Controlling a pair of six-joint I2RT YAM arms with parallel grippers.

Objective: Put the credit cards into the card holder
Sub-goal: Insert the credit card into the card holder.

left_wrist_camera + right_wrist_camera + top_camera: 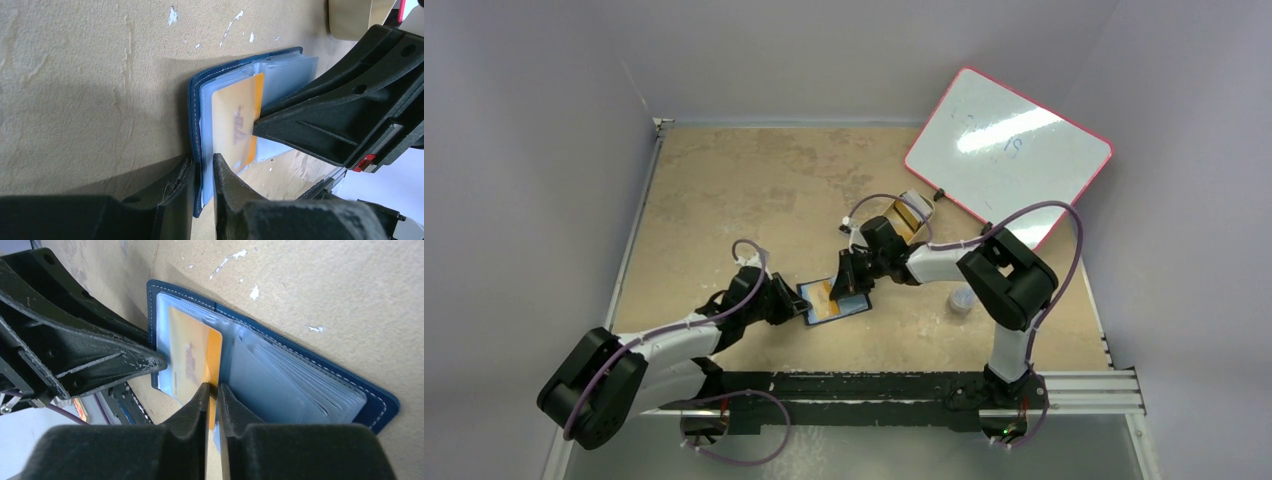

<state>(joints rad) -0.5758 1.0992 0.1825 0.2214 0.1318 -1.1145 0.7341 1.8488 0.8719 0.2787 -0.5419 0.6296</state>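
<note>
The navy card holder (852,306) lies open on the table, its clear sleeves up; it also shows in the left wrist view (195,100) and the right wrist view (372,402). My left gripper (803,306) (203,172) is shut on the holder's left edge. A gold card (232,125) (192,350) sits mostly inside a clear sleeve, with one orange edge sticking out. My right gripper (850,284) (213,390) is shut on that edge. The silver-grey and black cards do not show clearly.
A tan rectangular tray (911,214) (350,17) stands just behind the right gripper. A red-rimmed whiteboard (1009,150) leans at the back right. A small translucent cup (961,300) stands right of the holder, by the right arm.
</note>
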